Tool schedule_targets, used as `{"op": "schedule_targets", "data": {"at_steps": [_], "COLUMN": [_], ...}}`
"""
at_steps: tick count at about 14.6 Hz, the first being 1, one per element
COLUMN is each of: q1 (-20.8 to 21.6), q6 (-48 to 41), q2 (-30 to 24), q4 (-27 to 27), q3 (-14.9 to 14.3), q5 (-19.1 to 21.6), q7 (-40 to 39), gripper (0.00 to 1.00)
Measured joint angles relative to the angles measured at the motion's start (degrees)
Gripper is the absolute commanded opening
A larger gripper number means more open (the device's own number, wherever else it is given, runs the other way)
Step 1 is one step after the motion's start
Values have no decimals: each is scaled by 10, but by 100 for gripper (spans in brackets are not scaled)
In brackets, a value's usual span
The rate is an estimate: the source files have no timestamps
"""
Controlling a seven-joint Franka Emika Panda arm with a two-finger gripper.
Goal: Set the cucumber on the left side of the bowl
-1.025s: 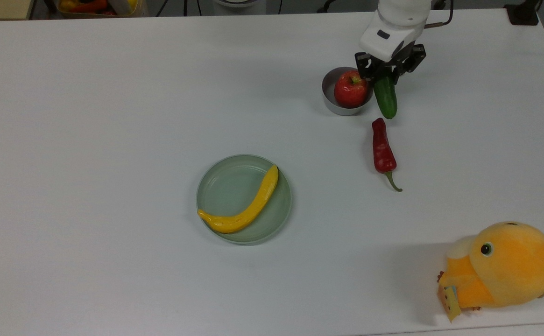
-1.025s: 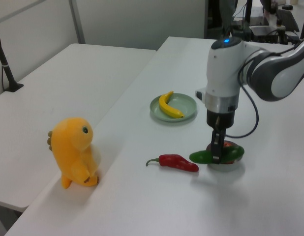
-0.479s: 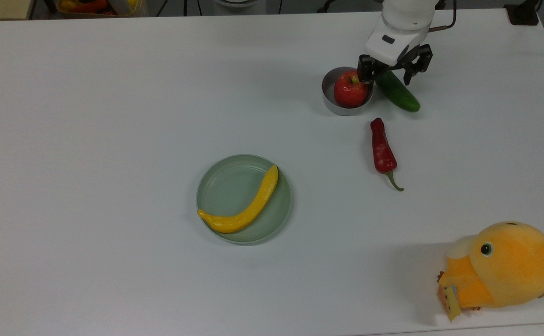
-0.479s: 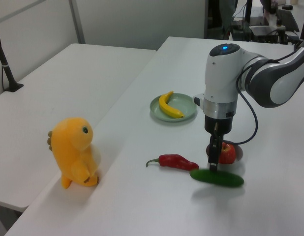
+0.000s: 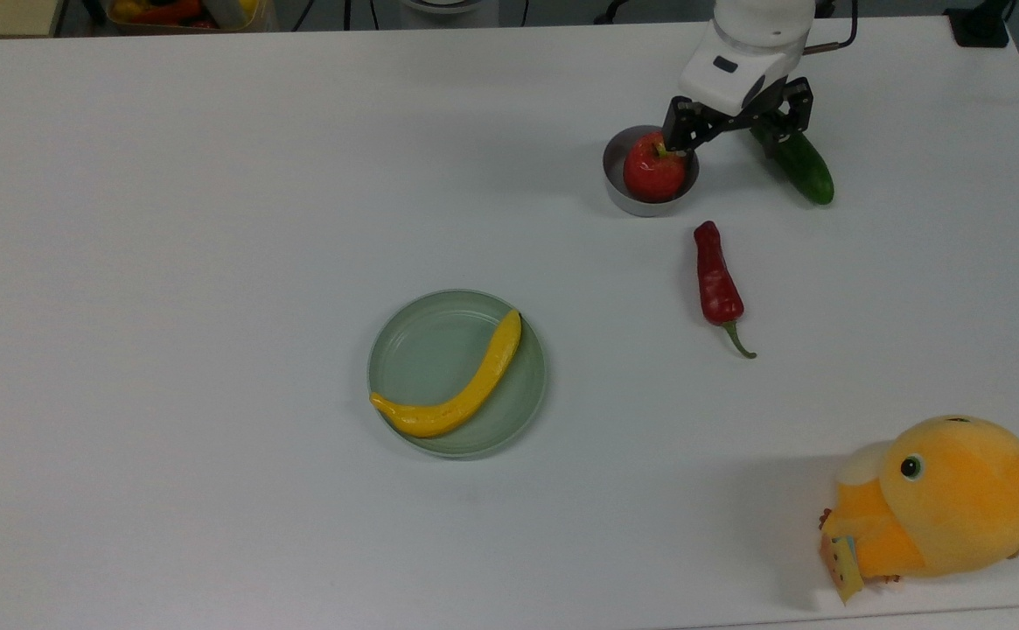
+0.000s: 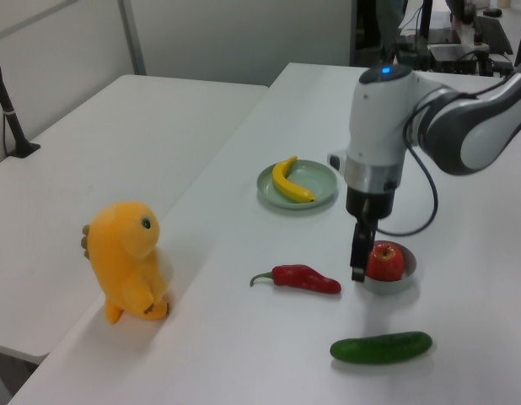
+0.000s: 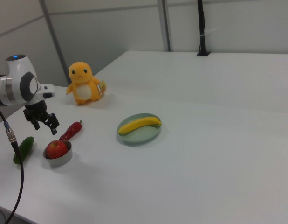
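Cucumber [image 6: 381,348] lies on the table [image 5: 212,219] beside the bowl [image 5: 645,203] — fingers [image 5: 678,138] spread wide, holding nothing.

No text, label, brand or number can be read anywhere.

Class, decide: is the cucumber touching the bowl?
Apart. In the left view, bare table separates the cucumber from the bowl; the top view shows the same gap.

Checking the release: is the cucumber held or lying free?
Free: the cucumber lies flat on the table, apart from the open gripper.
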Motion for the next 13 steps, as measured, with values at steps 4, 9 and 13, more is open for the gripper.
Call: {"op": "schedule_targets", "data": {"at_steps": [4, 9, 13], "q1": [-7, -10, 5], "q6": [-62, -89, -97], "q2": [-37, -70, -90], "q4": [19, 23, 23], "q3": [-27, -104, -227], "q5": [-4, -10, -10], "q7": [-1, -19, -95], "gripper": [100, 100, 100]}}
